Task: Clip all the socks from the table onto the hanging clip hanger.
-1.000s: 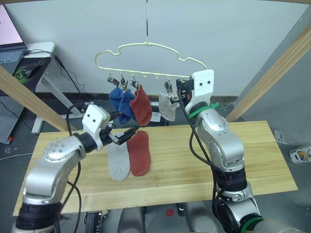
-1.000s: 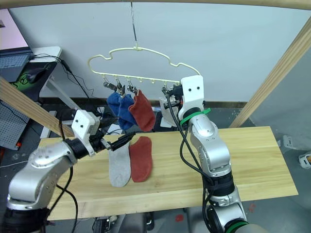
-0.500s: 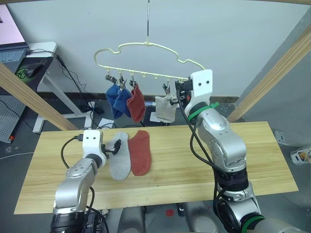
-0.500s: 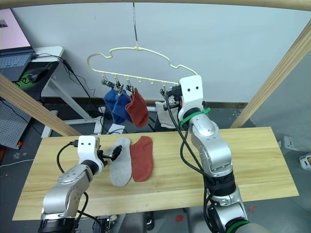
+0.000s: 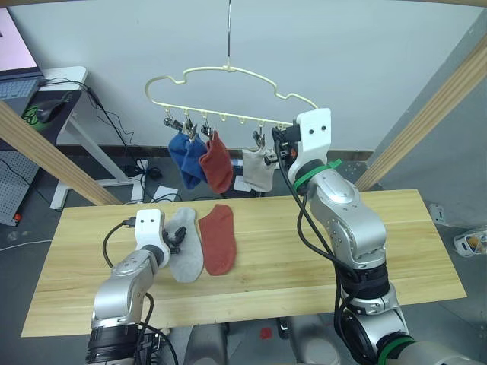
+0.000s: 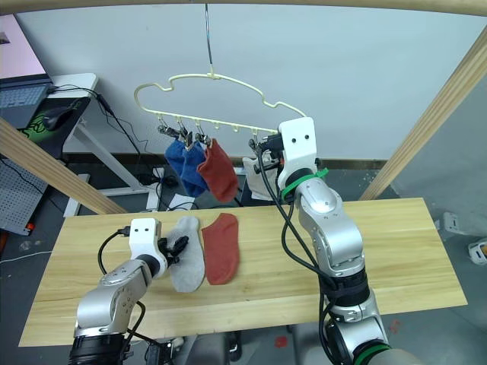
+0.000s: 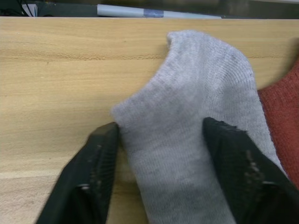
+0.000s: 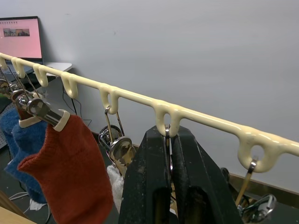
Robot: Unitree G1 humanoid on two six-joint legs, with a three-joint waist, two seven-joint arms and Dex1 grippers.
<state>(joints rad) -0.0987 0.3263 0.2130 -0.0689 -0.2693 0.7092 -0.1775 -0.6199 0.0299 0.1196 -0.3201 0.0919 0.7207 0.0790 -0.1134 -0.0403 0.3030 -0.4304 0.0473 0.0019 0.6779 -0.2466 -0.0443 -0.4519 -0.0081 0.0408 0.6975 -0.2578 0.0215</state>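
The pale-yellow clip hanger [image 5: 228,85] hangs from a metal hook above the table [image 5: 319,258]. Clipped to it are two blue socks [image 5: 186,161], a rust red sock [image 5: 218,163] and a light grey sock [image 5: 257,170]. A light grey sock [image 5: 186,245] and a rust red sock [image 5: 219,239] lie side by side on the table. My left gripper [image 7: 161,127] is open and low on the table, its fingers [image 7: 96,175] on either side of the grey sock's end. My right gripper [image 8: 168,140] is up at the hanger's lower bar, shut on a silver clip.
Slanted wooden frame poles stand at the left [image 5: 46,156] and right [image 5: 430,122]. A desk with a laptop and cables [image 5: 46,87] sits behind the table's left end. The table's right half is bare wood.
My left arm came down from beside the hanging socks to the tabletop until its fingers straddled the grey sock. The hanging socks swung slightly. The right gripper stayed at the bar.
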